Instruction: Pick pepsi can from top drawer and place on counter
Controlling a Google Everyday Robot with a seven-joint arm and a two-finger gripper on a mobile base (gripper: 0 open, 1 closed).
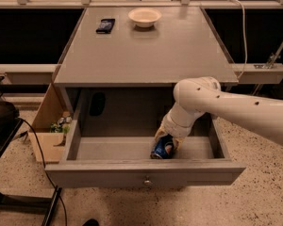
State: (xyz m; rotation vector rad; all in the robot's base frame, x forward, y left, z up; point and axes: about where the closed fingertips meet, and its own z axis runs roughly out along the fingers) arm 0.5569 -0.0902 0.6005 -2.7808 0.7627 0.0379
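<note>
Your gripper (167, 138) is down inside the top drawer (132, 173), right on the pepsi can (161, 148). The can sits towards the right of the drawer floor, just behind the front panel. It's touching the gripper, lying just below it and a shade to the camera's left.

The can isn't upright. Its long axis is tilted, with the silver end low and to the camera's left and the upper end tucked under the gripper. Whether you've got a hold on it, I cannot tell; the wrist covers that contact. With only one arm (236, 109), there's no choice of reach; it comes in over the drawer's right wall.

The lift will likely need to go straight up past the front panel and the counter's edge above it. The counter (151, 51) is right above, with a pale bowl (144, 17) and a flat dark object (105, 25) well back at its far side.

On labels, you get the blue body and part of the logo, nothing more. No lettering can be read on the can, and nothing is written on the drawer front, just its small knob (145, 181).
</note>
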